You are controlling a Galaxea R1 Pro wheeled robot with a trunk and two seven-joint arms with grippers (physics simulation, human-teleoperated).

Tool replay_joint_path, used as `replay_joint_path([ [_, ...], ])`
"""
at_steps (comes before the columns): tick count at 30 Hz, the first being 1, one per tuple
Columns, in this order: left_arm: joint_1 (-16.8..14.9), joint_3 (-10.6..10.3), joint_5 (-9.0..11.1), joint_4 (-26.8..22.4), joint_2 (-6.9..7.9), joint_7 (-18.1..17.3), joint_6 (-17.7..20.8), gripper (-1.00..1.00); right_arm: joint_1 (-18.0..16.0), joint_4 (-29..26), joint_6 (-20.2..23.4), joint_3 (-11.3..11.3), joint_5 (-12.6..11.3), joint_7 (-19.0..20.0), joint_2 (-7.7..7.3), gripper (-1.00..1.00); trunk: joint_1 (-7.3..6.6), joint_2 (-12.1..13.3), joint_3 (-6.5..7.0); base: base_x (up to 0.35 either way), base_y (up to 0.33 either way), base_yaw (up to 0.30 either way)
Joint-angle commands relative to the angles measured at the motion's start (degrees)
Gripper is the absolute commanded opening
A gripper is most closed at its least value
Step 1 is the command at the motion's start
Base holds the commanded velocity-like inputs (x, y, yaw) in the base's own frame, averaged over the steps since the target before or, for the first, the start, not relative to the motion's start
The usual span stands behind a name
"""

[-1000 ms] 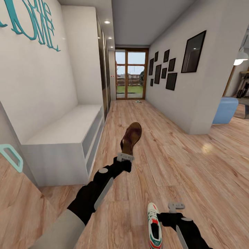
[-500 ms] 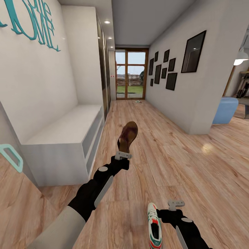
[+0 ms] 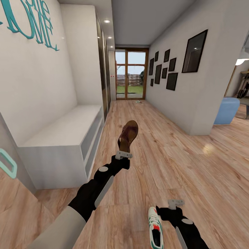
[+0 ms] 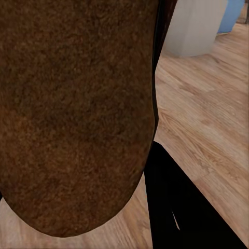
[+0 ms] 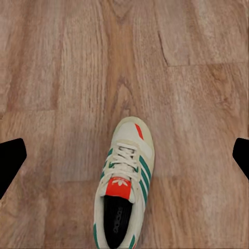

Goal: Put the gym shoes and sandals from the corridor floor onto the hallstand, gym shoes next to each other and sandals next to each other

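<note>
My left gripper [image 3: 123, 154] is shut on the heel end of a dark brown sandal [image 3: 128, 135], held up above the corridor floor with its toe pointing away. The sandal's underside [image 4: 78, 114] sits close to the lens in the left wrist view. One white gym shoe [image 3: 154, 232] with green stripes and a red-orange tongue lies on the floor by my right arm. My right gripper [image 3: 175, 204] hangs open just beyond its toe. From the right wrist, the gym shoe [image 5: 122, 187] lies below the open right gripper [image 5: 127, 154]. The hallstand is the low white bench unit along the left wall.
A low white bench unit [image 3: 65, 138] under teal wall lettering [image 3: 33, 20] lines the left wall. A wall corner [image 3: 199, 103] juts in on the right, with a blue pouf [image 3: 226, 110] behind it. A small pale object [image 3: 138, 101] lies by the far glass door.
My left arm carried the sandal slightly left and higher. The whole picture has shifted a little, so the camera moved. The right gripper stays open by the gym shoe.
</note>
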Motion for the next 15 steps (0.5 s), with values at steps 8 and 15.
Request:
replay_joint_path([
  [8, -0.03, -0.07, 0.24, -0.10, -0.02, 0.00, 0.33, -1.00, -0.02, 10.55, -16.25, 0.06, 0.16, 0.04, 0.01, 1.00, -0.01, -0.03, -0.06, 0.001, 0.000, 0.000],
  [15, -0.03, -0.07, 0.24, -0.10, -0.03, -0.04, 0.33, -1.00, -0.02, 11.87, -17.29, 0.06, 0.13, 0.04, 0.01, 1.00, 0.65, -1.23, -0.77, 0.000, 0.000, 0.000],
])
